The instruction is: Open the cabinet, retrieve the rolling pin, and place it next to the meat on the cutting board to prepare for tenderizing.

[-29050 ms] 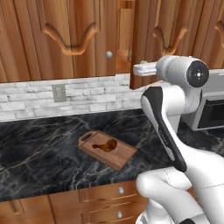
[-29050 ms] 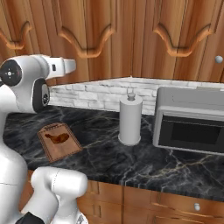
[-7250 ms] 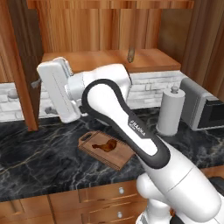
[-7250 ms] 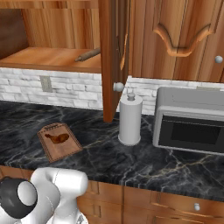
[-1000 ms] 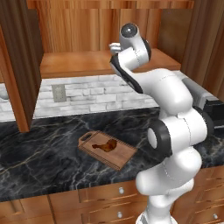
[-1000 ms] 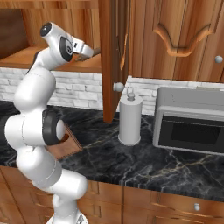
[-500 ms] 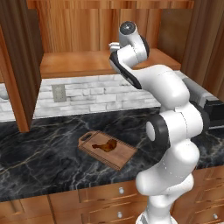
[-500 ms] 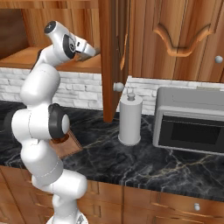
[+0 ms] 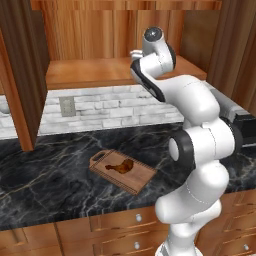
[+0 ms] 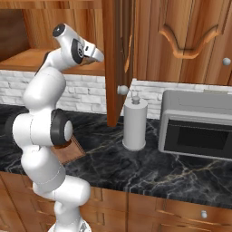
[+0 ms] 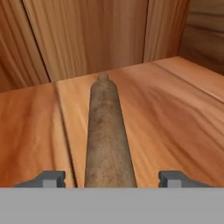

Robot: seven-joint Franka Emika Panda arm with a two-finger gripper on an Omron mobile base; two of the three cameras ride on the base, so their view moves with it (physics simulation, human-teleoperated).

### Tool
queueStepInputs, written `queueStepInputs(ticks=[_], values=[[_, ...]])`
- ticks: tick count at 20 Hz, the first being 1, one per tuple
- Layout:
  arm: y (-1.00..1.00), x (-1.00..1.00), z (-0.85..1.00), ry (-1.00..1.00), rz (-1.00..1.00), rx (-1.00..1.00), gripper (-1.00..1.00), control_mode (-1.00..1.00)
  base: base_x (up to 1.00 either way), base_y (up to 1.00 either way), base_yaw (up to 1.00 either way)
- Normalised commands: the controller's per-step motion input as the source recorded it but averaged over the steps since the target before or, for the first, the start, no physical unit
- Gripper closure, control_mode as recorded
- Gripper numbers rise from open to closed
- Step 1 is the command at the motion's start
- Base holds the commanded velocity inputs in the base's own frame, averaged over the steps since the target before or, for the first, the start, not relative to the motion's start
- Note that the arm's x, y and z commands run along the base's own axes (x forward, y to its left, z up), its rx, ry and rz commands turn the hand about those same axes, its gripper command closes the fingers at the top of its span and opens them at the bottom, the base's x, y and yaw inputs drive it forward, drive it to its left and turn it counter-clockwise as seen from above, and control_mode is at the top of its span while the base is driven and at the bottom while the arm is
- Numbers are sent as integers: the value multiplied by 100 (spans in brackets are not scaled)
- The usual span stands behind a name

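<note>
Pincer (image 11: pixel 109 178) of the white arm stands with its two dark finger tips (image 11: pixel 48 178) apart, one on each side of the slim, light-brown wooden rolling pin (image 11: pixel 108 139), neither visibly touching it; nothing is gripped yet. The rod lies flat on the shelf (image 11: pixel 175 109) of the reddish-brown wooden wall cabinet (image 9: pixel 125 30), running straight away from the pincer toward the back panel, its knobbed far end just short of that panel. This lengthwise approach, judged from the straddle, suits a close across the rod's width near its closer end. Both cabinet doors stand open beside the arm, which is why the hand can reach the shelf. Well below the pincer, on the dark marbled counter (image 9: pixel 45 180), the flat rectangular brown wooden cutting board (image 9: pixel 142 179) carries the small glossy brown drumstick of meat (image 9: pixel 120 166), with bare board beside it for the pin. Retrieval is not yet done.
</note>
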Motion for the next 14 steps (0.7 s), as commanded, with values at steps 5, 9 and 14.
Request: queueStepInputs(ticks=[5, 9, 14], values=[[4, 1, -39, 0, 1, -1, 100, -100, 0, 0, 0], [3, -2, -24, 1, 2, -2, 100, -100, 0, 0, 0], [0, -64, -1, -4, 0, 7, 100, -100, 0, 0, 0]])
